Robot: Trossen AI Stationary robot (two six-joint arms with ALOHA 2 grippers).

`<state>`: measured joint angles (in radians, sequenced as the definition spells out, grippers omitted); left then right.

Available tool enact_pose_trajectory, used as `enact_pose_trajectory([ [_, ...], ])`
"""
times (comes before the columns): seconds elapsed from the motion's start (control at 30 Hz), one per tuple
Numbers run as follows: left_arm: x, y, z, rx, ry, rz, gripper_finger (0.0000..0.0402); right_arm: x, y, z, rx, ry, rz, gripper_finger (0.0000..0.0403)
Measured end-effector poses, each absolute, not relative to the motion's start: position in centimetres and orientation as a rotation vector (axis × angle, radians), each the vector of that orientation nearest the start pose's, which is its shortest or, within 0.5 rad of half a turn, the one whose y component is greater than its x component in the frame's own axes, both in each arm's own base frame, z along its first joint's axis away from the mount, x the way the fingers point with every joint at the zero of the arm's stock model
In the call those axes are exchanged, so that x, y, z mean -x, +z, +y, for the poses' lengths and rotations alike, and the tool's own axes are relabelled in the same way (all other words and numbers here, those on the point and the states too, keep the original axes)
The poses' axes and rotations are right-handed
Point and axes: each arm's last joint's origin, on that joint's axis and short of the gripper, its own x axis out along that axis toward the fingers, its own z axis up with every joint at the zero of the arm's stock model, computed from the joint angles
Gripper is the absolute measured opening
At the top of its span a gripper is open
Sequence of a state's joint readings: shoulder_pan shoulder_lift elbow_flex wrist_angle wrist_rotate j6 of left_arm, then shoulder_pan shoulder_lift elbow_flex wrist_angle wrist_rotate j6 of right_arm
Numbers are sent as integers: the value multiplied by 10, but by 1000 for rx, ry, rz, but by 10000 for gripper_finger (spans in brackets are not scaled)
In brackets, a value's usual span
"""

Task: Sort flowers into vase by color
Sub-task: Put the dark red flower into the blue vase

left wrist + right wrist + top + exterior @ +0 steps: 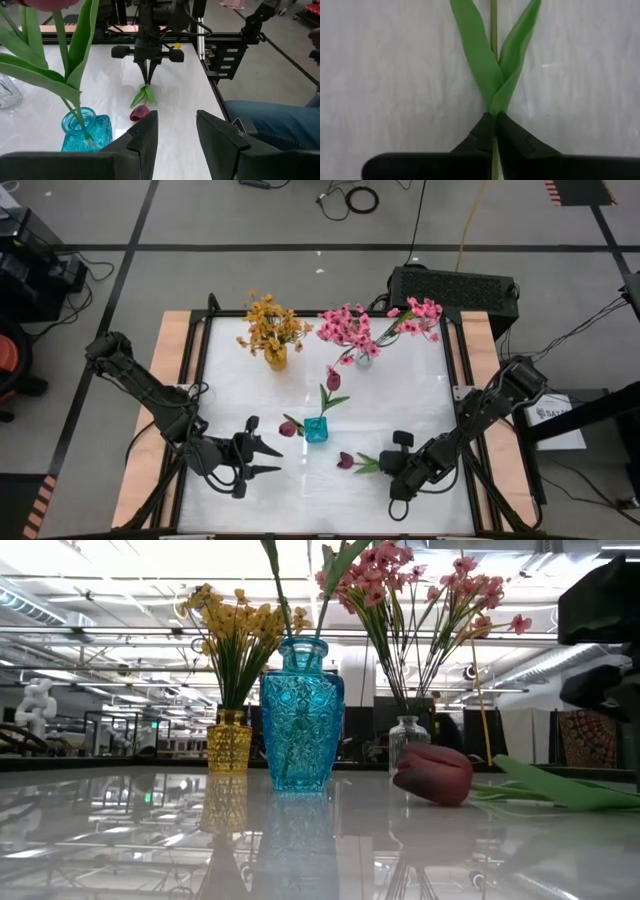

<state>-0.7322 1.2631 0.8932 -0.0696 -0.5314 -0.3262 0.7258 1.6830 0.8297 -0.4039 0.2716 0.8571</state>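
The right gripper (383,464) is low over the bench (420,395) near its front right corner, the arm reaching in from the right edge with the forearm angled down toward the centre. Its fingers (485,137) are clenched on the stem (493,20) of a maroon tulip (345,461) at the point where two leaves (497,65) cross; the bud (435,773) lies on its side on the surface, and the stem appears to rest there too, though contact is hard to confirm. The left gripper (275,459) hovers near the front left corner, fingers (145,137) parted and holding nothing, arm bent in from the left edge, pointing across at the tulip. A blue vase (316,429) stands between the two grippers, holding two maroon tulips (333,379). Toward the back edge, a yellow vase (276,358) holds the yellow flowers (270,323), and a clear vase (364,358) beside it holds the pink flowers (350,325).
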Motion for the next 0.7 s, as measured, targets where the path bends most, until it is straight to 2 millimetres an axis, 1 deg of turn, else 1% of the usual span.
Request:
enact_pose_trajectory([
  [0.13,-214,283,-172,62,-136,381,142,-217,140,187,-180,-36,1119,3],
  [0.23,-214,283,-172,62,-136,382,142,-213,160,192,-208,46,1044,1],
  [0.33,-214,283,-172,62,-136,381,142,-210,179,197,-194,103,924,1],
  [0.53,-214,283,-172,60,-134,380,142,-201,220,209,-110,217,608,0],
  [0.7,-216,286,-171,49,-116,346,142,-203,255,216,-18,236,278,1],
])
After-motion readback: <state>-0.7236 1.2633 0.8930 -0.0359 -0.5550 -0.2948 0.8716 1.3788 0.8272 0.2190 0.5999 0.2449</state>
